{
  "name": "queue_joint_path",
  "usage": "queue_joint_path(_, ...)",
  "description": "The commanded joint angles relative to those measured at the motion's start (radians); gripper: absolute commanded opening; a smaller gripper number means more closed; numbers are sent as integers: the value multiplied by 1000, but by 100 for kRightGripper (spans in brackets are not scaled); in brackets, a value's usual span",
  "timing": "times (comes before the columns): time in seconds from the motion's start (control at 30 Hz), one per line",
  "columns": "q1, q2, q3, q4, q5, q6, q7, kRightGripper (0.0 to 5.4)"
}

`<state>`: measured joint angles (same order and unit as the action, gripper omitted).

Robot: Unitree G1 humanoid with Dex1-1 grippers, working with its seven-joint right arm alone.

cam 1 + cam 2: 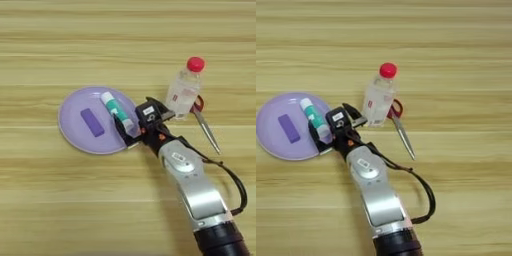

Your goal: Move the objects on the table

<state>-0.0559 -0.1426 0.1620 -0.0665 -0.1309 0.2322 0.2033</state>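
A round lilac plate (75, 131) lies left of centre on the table. On it are a small purple block (92, 122) and a white-and-green glue stick (116, 110), lying slanted with its white end at the plate's right rim. My right gripper (131, 120) sits at that end with one black finger on each side of it, open. A clear bottle (183, 91) with a red cap stands upright just right of the gripper. Red-handled scissors (206, 129) lie behind the bottle, blades pointing toward the lower right.
My silver forearm (192, 182) comes in from the bottom right, with a black cable (239, 186) looping on its right side. Light wooden table (60, 210) fills the rest of both views.
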Motion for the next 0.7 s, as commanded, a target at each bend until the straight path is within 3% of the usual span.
queue_joint_path(0.03,-73,-1,-7,-9,-8,-22,-11,537)
queue_joint_path(0.33,-83,-10,27,-2,-56,-38,-5,537)
queue_joint_path(0.7,-79,7,65,-12,-54,-48,19,537)
